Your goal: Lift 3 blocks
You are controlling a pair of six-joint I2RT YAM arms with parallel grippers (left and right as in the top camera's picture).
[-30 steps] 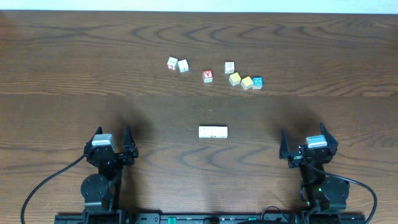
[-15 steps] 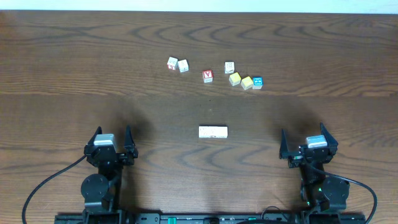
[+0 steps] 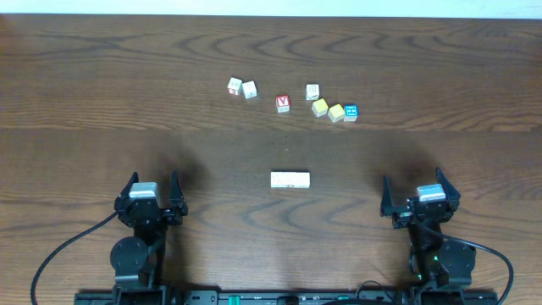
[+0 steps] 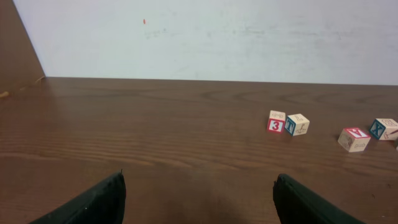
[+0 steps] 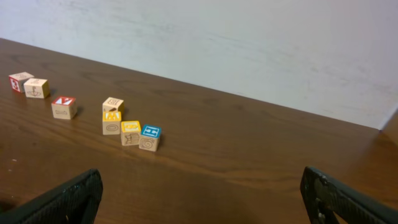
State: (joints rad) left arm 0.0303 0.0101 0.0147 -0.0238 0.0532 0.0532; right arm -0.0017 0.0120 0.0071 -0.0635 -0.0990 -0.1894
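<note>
Three cream-white blocks lie at the far side of the table: one with a reddish mark [image 3: 235,85] [image 4: 277,121] [image 5: 20,81], a plain-topped one [image 3: 250,89] [image 4: 298,124] [image 5: 37,88] touching it, and a faintly marked one [image 3: 312,91] [image 4: 383,129] [image 5: 113,104] further right. My left gripper [image 3: 153,180] [image 4: 199,180] stands open near the front left edge, nothing between its fingers. My right gripper [image 3: 412,180] [image 5: 202,177] is open at the front right, also holding nothing. Both are well short of the blocks.
A cube with a red letter [image 3: 283,103] [image 5: 64,107] sits between the cream blocks. Two yellow cubes [image 3: 319,108] [image 3: 336,113] and a blue cube [image 3: 351,112] [image 5: 149,137] line up at the right. A white oblong piece [image 3: 290,180] lies mid-table between the arms.
</note>
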